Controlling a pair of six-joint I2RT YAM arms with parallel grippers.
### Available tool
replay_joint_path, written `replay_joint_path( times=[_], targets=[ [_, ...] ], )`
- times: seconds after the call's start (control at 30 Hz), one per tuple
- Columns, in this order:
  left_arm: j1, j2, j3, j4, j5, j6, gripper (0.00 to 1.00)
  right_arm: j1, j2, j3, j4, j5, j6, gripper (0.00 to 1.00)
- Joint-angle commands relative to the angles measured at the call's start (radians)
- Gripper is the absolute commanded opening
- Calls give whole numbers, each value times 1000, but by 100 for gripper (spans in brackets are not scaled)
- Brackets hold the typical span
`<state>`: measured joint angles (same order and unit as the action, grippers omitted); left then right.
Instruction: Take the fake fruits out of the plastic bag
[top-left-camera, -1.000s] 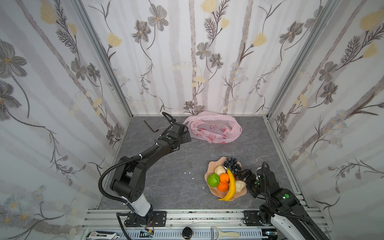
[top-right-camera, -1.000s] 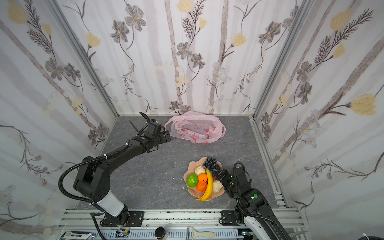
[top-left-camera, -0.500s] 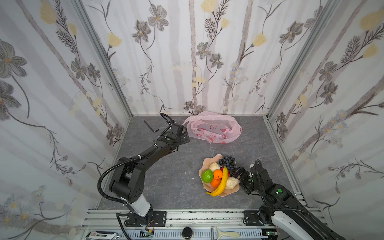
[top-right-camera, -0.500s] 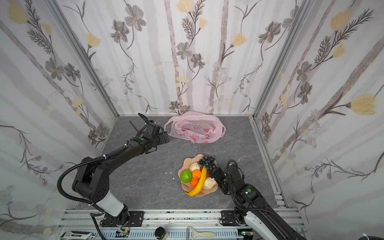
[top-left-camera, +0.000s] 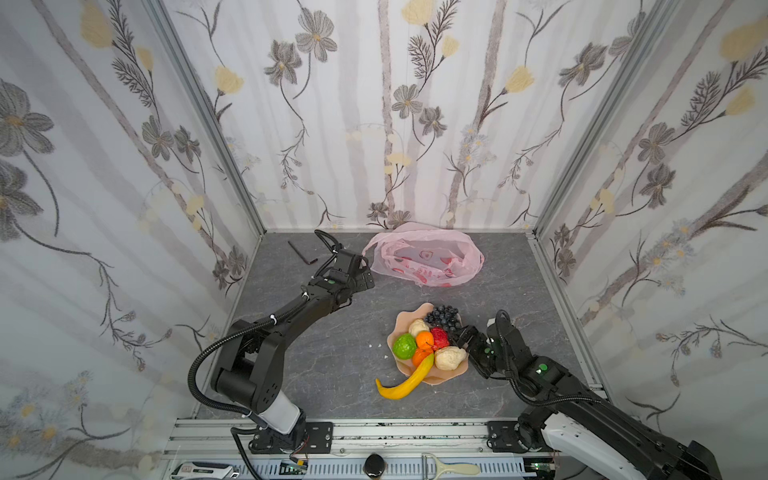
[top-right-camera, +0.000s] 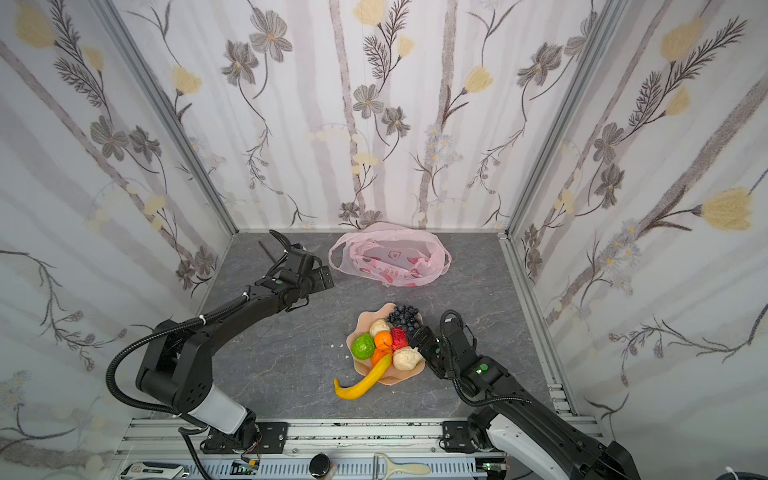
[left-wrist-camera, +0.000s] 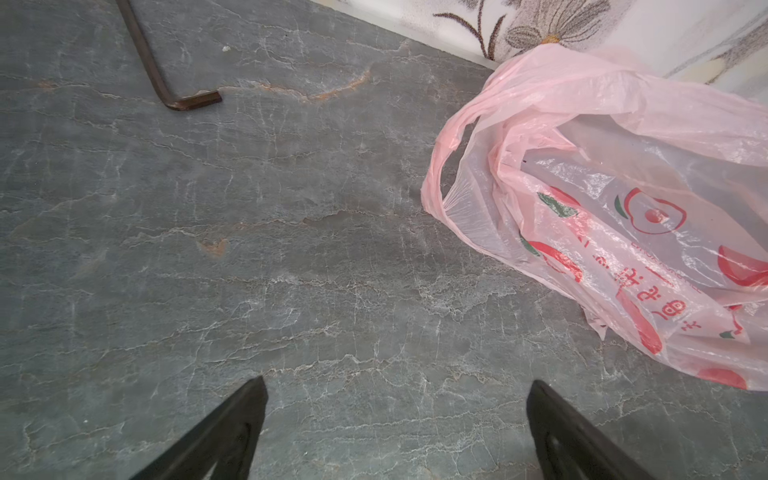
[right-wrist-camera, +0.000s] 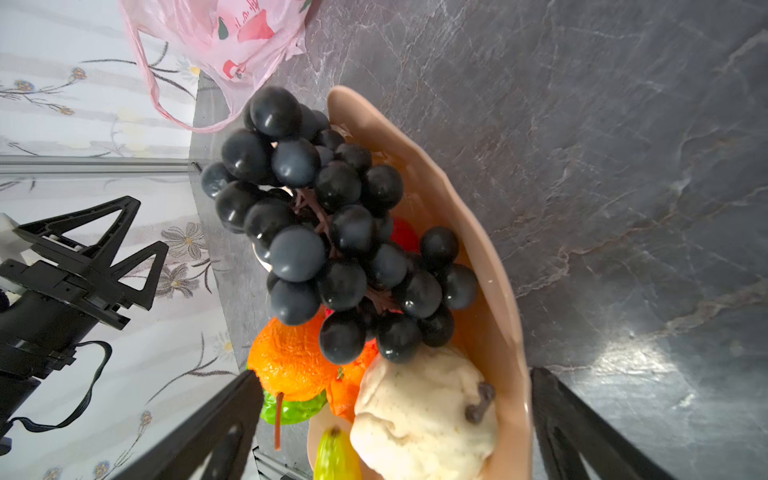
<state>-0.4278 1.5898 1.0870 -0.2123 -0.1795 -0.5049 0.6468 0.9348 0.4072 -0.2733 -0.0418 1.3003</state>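
The pale-pink plastic bag (top-left-camera: 424, 257) lies slumped at the back of the grey worktop (top-left-camera: 332, 365), near the wall. The fake fruits (top-left-camera: 424, 345) are heaped on a peach scalloped dish (top-left-camera: 404, 322) well in front of it, and the banana (top-left-camera: 405, 384) trails onto the worktop. The left gripper (top-left-camera: 365, 272) hangs open just beside the bag, holding nothing. The right gripper (right-wrist-camera: 390, 374) is spread wide, with the dish's rim and a beige ball (right-wrist-camera: 424, 411) between its jaws.

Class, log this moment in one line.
bag: looks empty | fruits: on dish | left claw: open | right claw: open, at dish
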Motion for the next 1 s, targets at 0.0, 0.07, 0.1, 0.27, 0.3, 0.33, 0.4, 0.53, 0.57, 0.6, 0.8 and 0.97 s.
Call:
replay_joint_path(
  times=[0.0, 0.07, 0.1, 0.27, 0.3, 0.33, 0.4, 0.53, 0.57, 0.6, 0.8, 0.97],
  targets=[
    [1, -13, -7, 22, -9, -2, 100, 1, -12, 13, 4, 38, -8, 100],
    [3, -14, -10, 22, -2, -2, 100, 2, -28, 20, -27, 56, -20, 100],
    [1, -19, -12, 22, 2, -1, 99, 1, -36, 26, -49, 70, -30, 100],
    [-1, -73, -49, 18, 27, 3, 96, -1, -56, 90, -172, 141, -124, 100],
    [-2, -94, -64, 15, 33, 3, 95, 0, -57, 112, -207, 162, -150, 100],
    [-5, -118, -78, 7, 40, 5, 94, -1, -60, 133, -239, 181, -172, 100],
    [-23, -163, -103, -31, 46, 6, 93, -1, -71, 167, -273, 203, -219, 100],
    [-106, -262, -148, -171, 47, -5, 92, 0, -71, 231, -299, 215, -327, 100],
    [-133, -284, -155, -203, 52, -11, 92, 0, -67, 243, -303, 215, -351, 100],
    [-164, -309, -163, -237, 58, -22, 92, 1, -63, 252, -300, 212, -383, 99],
    [-392, -325, -135, -422, 116, -64, 90, -1, -28, 293, -269, 236, -486, 100],
    [-571, -327, -138, -525, 205, -71, 88, -5, -38, 303, -247, 249, -524, 100]
  ],
)
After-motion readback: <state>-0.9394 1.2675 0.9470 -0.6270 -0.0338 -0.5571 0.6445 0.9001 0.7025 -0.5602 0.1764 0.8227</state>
